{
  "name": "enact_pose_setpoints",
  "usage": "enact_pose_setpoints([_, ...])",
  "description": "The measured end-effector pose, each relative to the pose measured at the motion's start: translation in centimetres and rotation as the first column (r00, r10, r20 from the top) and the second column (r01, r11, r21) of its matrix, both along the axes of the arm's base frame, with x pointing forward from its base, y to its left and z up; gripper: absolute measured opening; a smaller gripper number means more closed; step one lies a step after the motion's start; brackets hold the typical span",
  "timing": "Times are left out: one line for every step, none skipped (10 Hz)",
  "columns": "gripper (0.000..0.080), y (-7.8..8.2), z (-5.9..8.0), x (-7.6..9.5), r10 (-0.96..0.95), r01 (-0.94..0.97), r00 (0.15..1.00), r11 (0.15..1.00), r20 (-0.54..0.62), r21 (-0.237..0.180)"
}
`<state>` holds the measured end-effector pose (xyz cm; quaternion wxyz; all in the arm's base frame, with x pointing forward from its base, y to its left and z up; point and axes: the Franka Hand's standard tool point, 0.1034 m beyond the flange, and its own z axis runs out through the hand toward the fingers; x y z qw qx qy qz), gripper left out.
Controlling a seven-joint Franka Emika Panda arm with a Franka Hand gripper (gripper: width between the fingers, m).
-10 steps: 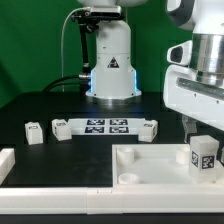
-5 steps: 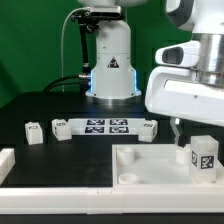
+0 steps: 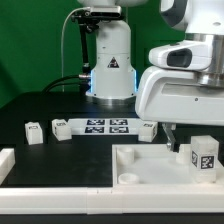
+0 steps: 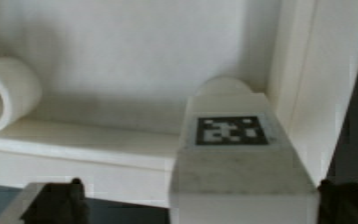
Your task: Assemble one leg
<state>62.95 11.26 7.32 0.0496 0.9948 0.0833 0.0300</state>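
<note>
A leg [image 3: 204,156], a small white block with a black-and-white tag, stands upright in the white tray [image 3: 150,160] near its corner on the exterior view's right. My gripper [image 3: 180,138] hangs just above the tray, with a finger on either side of this leg. In the wrist view the leg [image 4: 233,150] sits between my two dark fingertips [image 4: 51,205], which stand wide apart and do not touch it. The gripper [image 4: 197,205] is open and holds nothing. Three more legs lie on the dark table: two at the left [image 3: 35,131] [image 3: 62,127] and one [image 3: 148,126] behind the tray.
The marker board [image 3: 105,126] lies between the loose legs, in front of the robot base [image 3: 110,70]. A white angled piece [image 3: 8,160] sits at the front left edge. The tray has a round corner hole [image 4: 5,92] and a raised wall [image 4: 297,60].
My arm has shifted toward the exterior view's left and stayed at the same height over the tray. The leg on the tray has stayed where it was.
</note>
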Motion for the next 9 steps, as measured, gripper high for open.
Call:
enact_pose_setpoints([0.0648, 0.0, -0.03, -0.01, -0.022, 0.022, 1.0, 1.0, 0.001, 0.003])
enact_pose_setpoints([0.0524, -0.03, -0.04, -0.01, -0.023, 0.023, 1.0, 1.0, 0.001, 0.002])
enact_pose_setpoints([0.0389, -0.03, -0.05, -0.02, -0.023, 0.023, 1.0, 1.0, 0.001, 0.002])
enact_pose_setpoints([0.0389, -0.02, -0.08, -0.04, -0.038, 0.038, 0.999, 0.999, 0.002, 0.004])
enact_pose_setpoints([0.0297, -0.03, -0.13, -0.09, -0.078, 0.078, 0.997, 0.997, 0.003, 0.006])
enact_pose_setpoints([0.0297, -0.06, -0.13, -0.09, -0.077, 0.077, 0.997, 0.997, 0.003, 0.006])
enact_pose_setpoints([0.0297, -0.05, -0.14, -0.09, -0.091, 0.091, 0.996, 0.996, 0.004, 0.008])
enact_pose_setpoints([0.0297, -0.03, -0.14, -0.09, -0.207, 0.207, 0.978, 0.978, 0.013, 0.018])
enact_pose_setpoints([0.0297, -0.03, -0.15, -0.1, -0.319, 0.318, 0.948, 0.948, 0.022, 0.028])
